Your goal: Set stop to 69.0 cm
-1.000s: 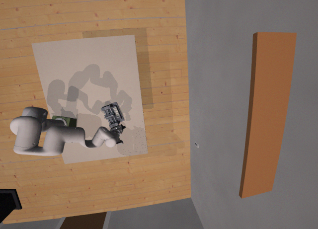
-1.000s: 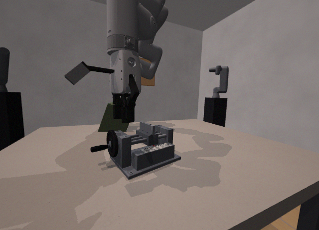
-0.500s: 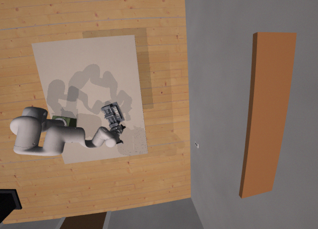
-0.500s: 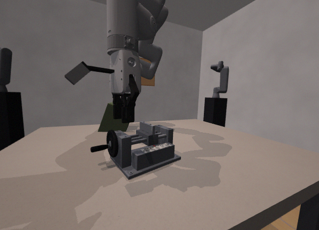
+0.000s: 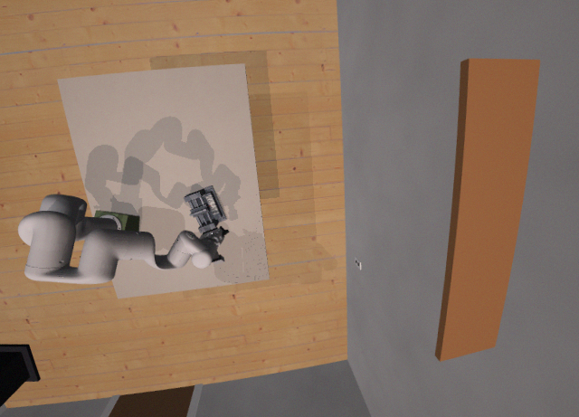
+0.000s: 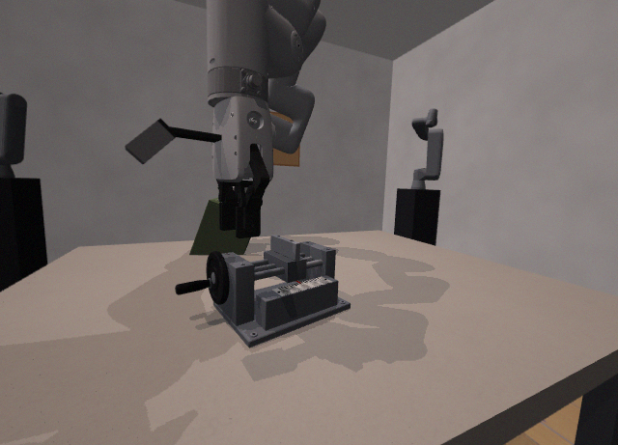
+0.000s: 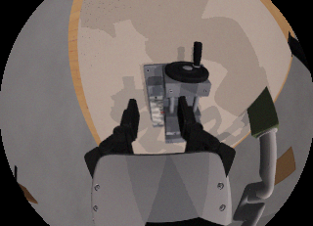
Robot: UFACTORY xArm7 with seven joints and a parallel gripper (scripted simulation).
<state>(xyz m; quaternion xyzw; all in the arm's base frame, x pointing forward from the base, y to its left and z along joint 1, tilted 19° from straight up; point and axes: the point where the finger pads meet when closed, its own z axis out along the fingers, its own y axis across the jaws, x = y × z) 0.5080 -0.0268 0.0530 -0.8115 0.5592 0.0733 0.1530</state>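
A grey stop mechanism (image 6: 282, 292) stands on the beige table. It has a black handwheel (image 6: 215, 279) with a crank handle (image 6: 191, 287) sticking out to the left, guide rods, a sliding stop block (image 6: 285, 251) and a scale strip (image 6: 304, 286) along its front. My gripper (image 6: 239, 215) hangs above the handwheel end, well clear of it, with its fingers open and nothing between them. In the wrist view the open fingers frame the mechanism (image 7: 171, 97), with the handwheel (image 7: 186, 72) further up the picture. From above, the mechanism (image 5: 205, 208) lies just beyond the gripper (image 5: 215, 239).
A dark green block (image 6: 215, 227) stands at the arm's base behind the mechanism. A flat grey camera plate (image 6: 150, 141) sticks out left of the wrist. Other robot arms on black pedestals (image 6: 418, 213) stand off the table. The table's edge runs close on the right.
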